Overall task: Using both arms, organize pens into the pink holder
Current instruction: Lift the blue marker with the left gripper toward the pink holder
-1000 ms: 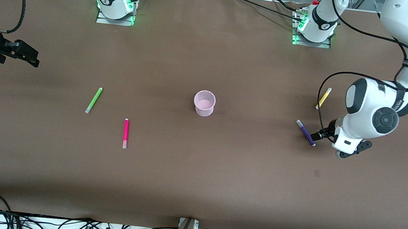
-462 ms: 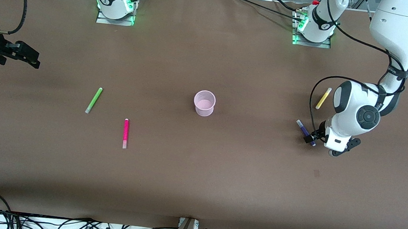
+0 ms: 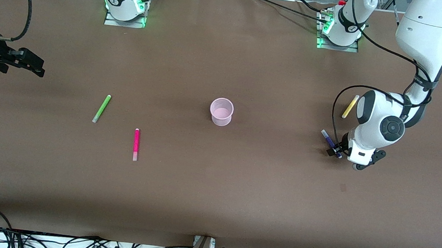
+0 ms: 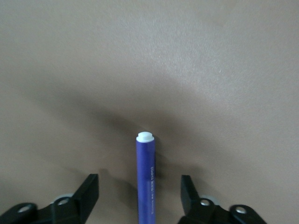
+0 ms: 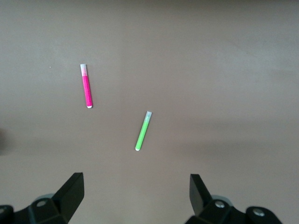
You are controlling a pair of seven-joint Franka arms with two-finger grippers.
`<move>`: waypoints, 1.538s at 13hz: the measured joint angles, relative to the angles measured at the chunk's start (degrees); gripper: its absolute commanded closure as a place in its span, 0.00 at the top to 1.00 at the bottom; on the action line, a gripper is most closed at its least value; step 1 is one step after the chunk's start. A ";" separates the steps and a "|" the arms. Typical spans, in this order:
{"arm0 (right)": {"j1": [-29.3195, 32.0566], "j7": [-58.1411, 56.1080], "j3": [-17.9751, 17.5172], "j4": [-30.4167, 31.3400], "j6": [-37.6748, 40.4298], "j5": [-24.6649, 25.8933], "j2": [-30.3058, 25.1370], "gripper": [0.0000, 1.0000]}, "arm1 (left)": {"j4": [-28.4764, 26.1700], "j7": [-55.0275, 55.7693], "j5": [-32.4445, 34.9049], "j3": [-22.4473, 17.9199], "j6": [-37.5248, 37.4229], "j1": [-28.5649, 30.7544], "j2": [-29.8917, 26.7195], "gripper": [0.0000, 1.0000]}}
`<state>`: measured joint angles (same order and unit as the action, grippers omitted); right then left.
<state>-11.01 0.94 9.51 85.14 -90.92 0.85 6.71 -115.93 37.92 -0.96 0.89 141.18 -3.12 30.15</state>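
Note:
The pink holder (image 3: 221, 111) stands upright mid-table. The purple pen (image 3: 330, 142) lies at the left arm's end of the table. My left gripper (image 3: 336, 151) is low over it, open, with the purple pen (image 4: 145, 179) lying between the two fingers, which stand apart from it. The yellow pen (image 3: 350, 106) lies beside it, farther from the front camera. The green pen (image 3: 101, 108) and magenta pen (image 3: 136, 144) lie toward the right arm's end; both show in the right wrist view, green (image 5: 143, 131) and magenta (image 5: 86, 86). My right gripper (image 3: 34, 65) hangs open and empty above that end of the table.
The arms' bases (image 3: 124, 3) stand along the table's edge farthest from the front camera. Cables (image 3: 71, 243) lie off the table's near edge. Brown table surface (image 3: 239, 182) spreads between the pens and the holder.
My left gripper has come down and moved toward the table's middle, so its open fingers now straddle the purple pen. The right gripper has barely shifted.

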 measured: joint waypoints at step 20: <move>-2.69 0.07 -0.24 -0.20 0.01 -0.88 0.01 1.00 | 12.39 34.61 1.07 14.48 -16.99 -1.62 -13.13 0.00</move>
<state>-13.70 1.00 9.27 84.93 -90.91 -0.02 6.72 -103.54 72.53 0.11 15.38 124.20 -4.75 17.02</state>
